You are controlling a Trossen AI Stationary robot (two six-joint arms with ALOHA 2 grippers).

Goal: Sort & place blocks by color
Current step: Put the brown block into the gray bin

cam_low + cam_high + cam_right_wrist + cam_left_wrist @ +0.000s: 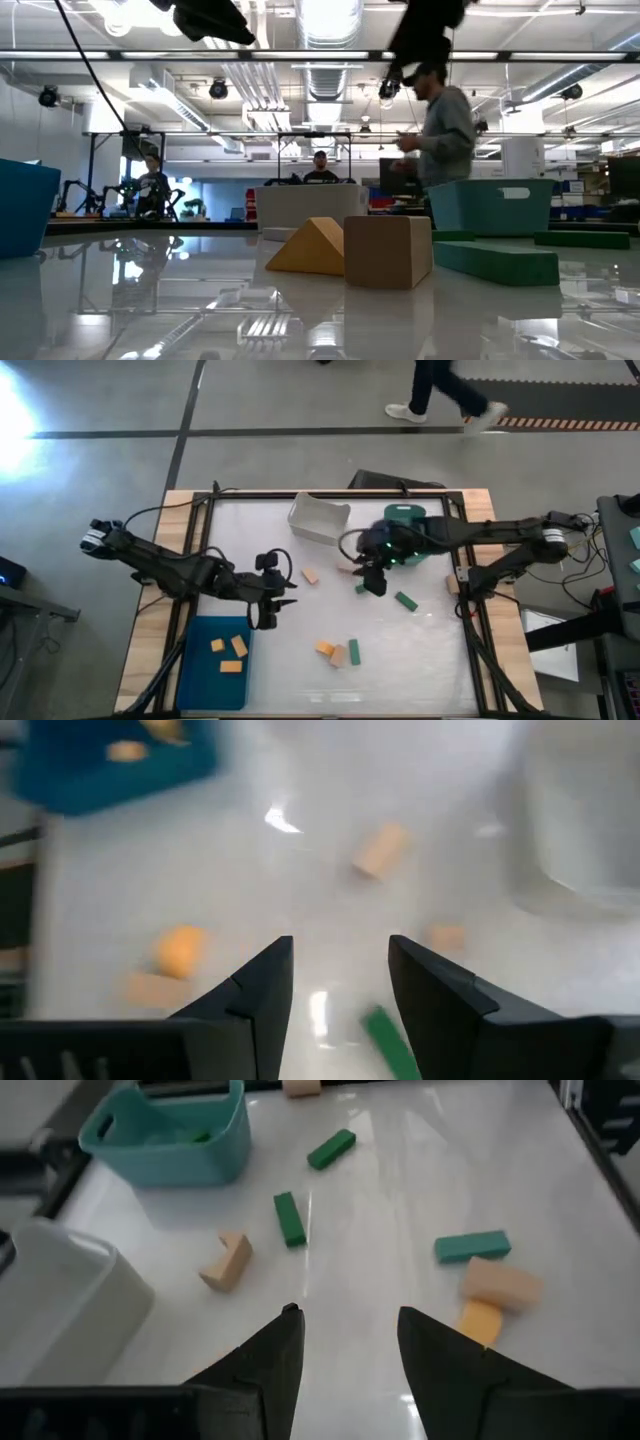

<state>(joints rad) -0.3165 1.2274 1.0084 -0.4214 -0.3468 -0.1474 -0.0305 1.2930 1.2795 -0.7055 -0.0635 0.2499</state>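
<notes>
Loose blocks lie flat on the white table. An orange block (325,648), a tan block (338,656) and a green bar (354,652) sit together near the front. Toward the middle lie another tan block (311,575) and two green bars (405,600) (360,589). My left gripper (268,618) hangs open above the table beside the blue bin, with nothing between its fingers (285,1335). My right gripper (373,585) hangs open over the table's middle, above the small green bar (390,1040), and is also empty.
A blue bin (195,670) at the front left holds orange blocks (233,650). A whitish bin (318,520) and a teal bin (405,518) stand at the back. A person walks on the floor beyond the table (440,390). A black frame (470,620) borders the table.
</notes>
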